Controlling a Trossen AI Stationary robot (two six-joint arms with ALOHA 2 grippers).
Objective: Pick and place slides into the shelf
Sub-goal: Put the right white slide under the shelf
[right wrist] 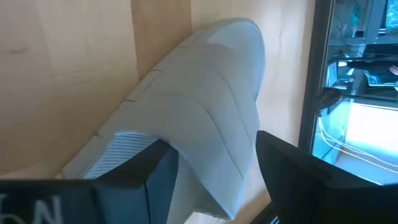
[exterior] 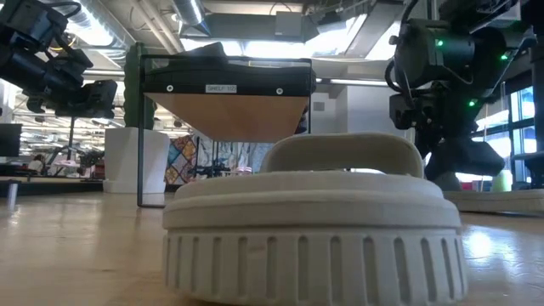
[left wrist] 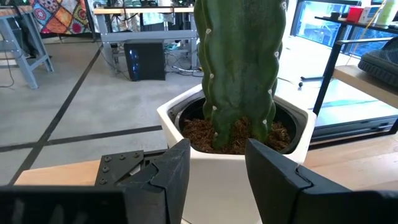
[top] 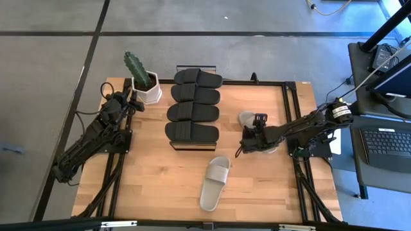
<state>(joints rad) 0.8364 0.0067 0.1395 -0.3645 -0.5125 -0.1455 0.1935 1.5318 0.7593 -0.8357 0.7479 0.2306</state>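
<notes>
On the wood table, four black slides sit on the shelf, one beige slide lies loose, right gripper fingers spread around the other beige slide, left gripper apart by the cactus pot.

From my seat, four slides lie side by side in a row on top of the shelf, which stands at the far middle of the surface, with the cactus pot just to its left at the far edge. A single slide lies on the surface near and right of the shelf. Farther right, another slide sits between the right hand's spread fingers, while the left hand waits just beside the pot.
</notes>
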